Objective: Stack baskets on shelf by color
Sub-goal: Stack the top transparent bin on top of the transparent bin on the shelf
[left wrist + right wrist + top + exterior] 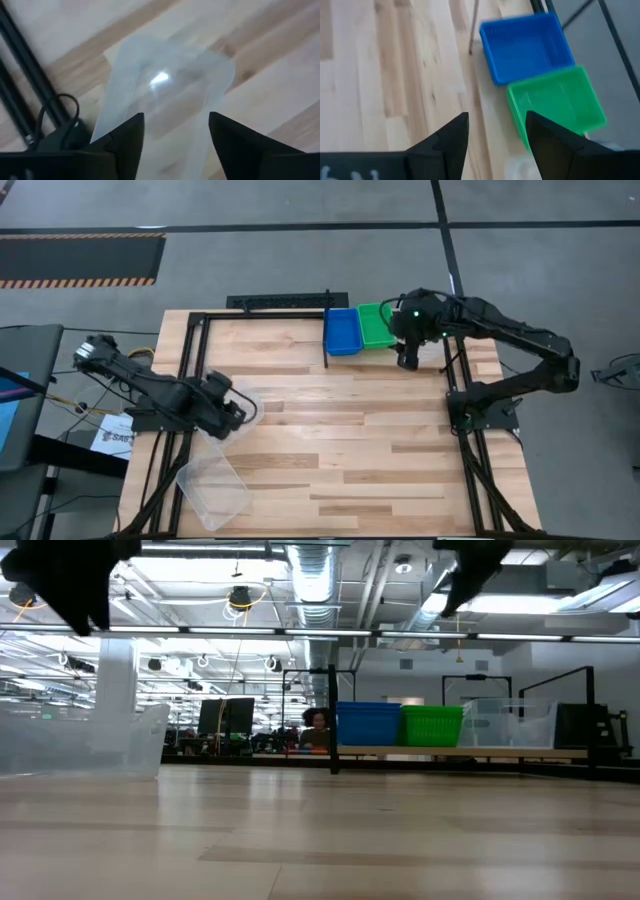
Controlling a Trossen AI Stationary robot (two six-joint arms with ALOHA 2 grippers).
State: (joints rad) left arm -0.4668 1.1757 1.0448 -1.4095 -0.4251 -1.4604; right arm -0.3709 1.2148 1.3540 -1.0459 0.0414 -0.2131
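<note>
The blue basket (343, 330) and green basket (376, 325) sat side by side on the shelf (430, 350) in the upper middle of the high view. The right gripper (405, 360) hung just beside them, fingers spread and empty. At lower left, the left gripper (238, 412) was spread over a clear basket (243, 402), well above it. Another clear basket (212, 490) lay below.

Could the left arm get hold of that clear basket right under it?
Probably yes: the left gripper hangs open directly above the clear basket, and nothing lies between them.
</note>
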